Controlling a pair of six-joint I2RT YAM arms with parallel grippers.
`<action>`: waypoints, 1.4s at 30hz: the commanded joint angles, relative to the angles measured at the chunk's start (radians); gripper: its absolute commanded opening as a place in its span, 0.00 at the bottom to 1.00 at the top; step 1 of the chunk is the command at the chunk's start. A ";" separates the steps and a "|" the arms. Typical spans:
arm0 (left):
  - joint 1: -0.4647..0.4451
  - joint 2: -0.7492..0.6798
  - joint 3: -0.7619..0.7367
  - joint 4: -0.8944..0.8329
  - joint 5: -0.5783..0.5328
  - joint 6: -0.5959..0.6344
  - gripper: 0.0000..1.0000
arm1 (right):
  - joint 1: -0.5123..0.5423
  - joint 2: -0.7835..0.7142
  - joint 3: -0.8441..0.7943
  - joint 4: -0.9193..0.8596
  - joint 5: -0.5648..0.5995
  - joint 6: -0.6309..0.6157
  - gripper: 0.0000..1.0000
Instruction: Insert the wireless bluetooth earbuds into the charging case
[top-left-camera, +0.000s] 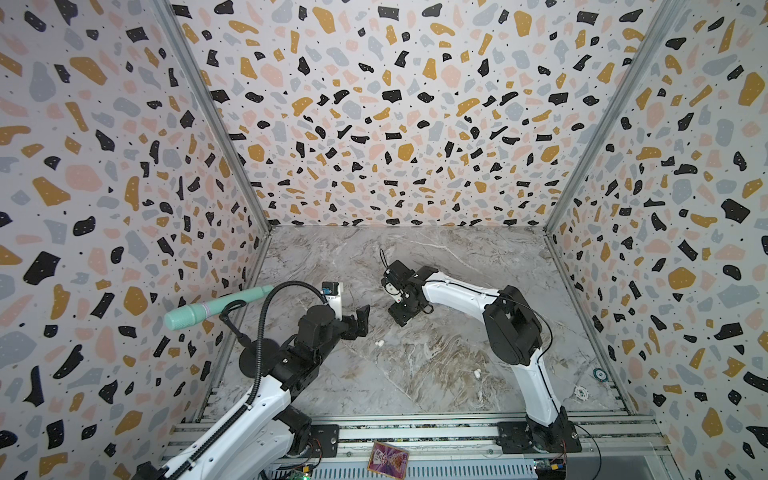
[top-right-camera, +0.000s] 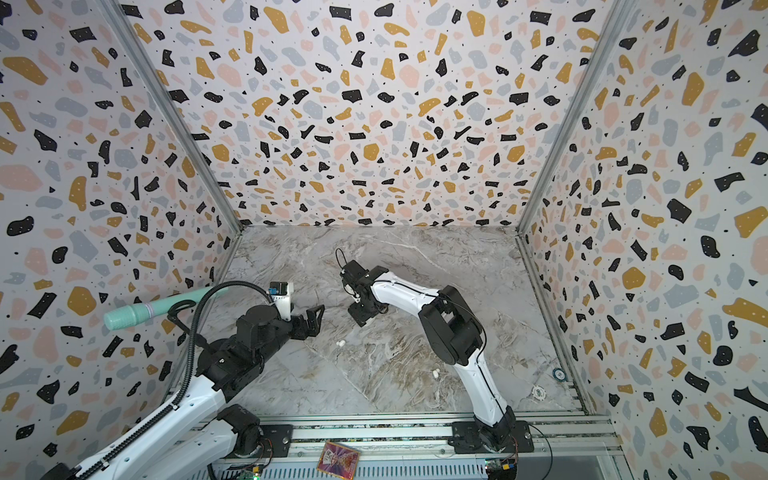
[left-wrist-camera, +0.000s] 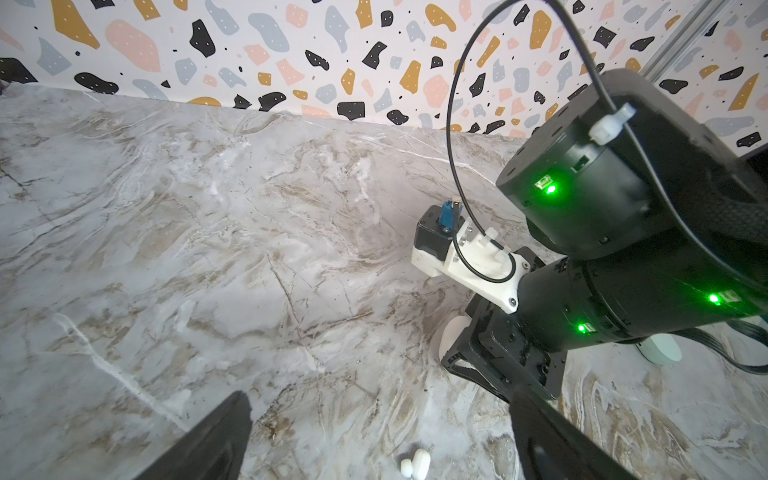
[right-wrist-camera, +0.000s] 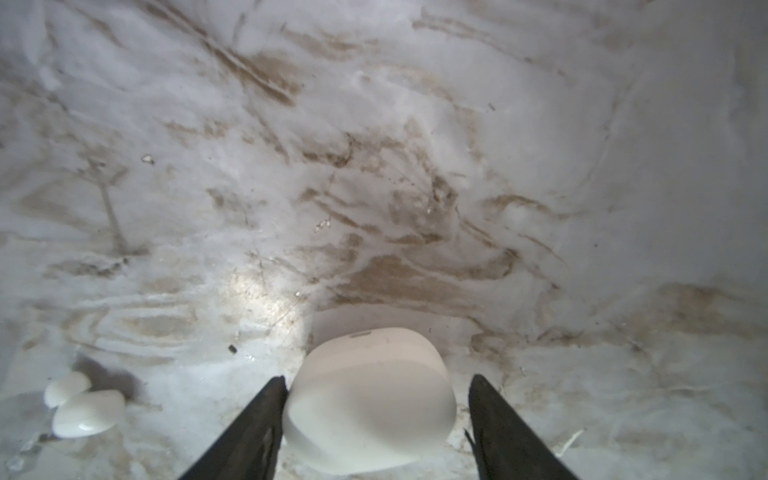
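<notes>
Far left: mint microphone (top-left-camera: 216, 309) by the left wall.

left gripper (top-left-camera: 362, 322) is above the tabletop (top-left-camera: 415, 386), jaws spread wide, nothing between them.

Just right of it: a pair of white earbuds (top-left-camera: 379, 343) loose on the tabletop, touching each other. The left wrist view shows them (left-wrist-camera: 413, 461) under the open jaws, untouched.

Centre: right gripper (top-left-camera: 401, 312) points down over the white charging case (right-wrist-camera: 370, 399). The case sits on the tabletop with its lid shut, between the jaws. One finger (right-wrist-camera: 266, 411) is against its side, the other stands off with a clear gap, so the jaws are spread, not clamped. The right wrist view shows the same pair of earbuds (right-wrist-camera: 83, 405) beside the case, apart from it.

Further right: more white earbuds (top-left-camera: 478, 372) near the right arm, well apart from the case.

Far right: two round chips (top-left-camera: 598, 374) near the right wall.
</notes>
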 joint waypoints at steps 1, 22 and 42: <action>0.006 0.000 0.002 0.041 0.012 -0.009 0.98 | -0.003 0.001 0.026 -0.036 0.001 0.006 0.68; 0.005 0.036 -0.011 0.104 0.100 0.017 0.98 | -0.064 -0.142 0.020 -0.125 -0.065 0.113 0.56; -0.258 0.318 -0.060 0.636 0.291 0.258 1.00 | -0.135 -0.506 -0.061 -0.372 -0.170 0.295 0.56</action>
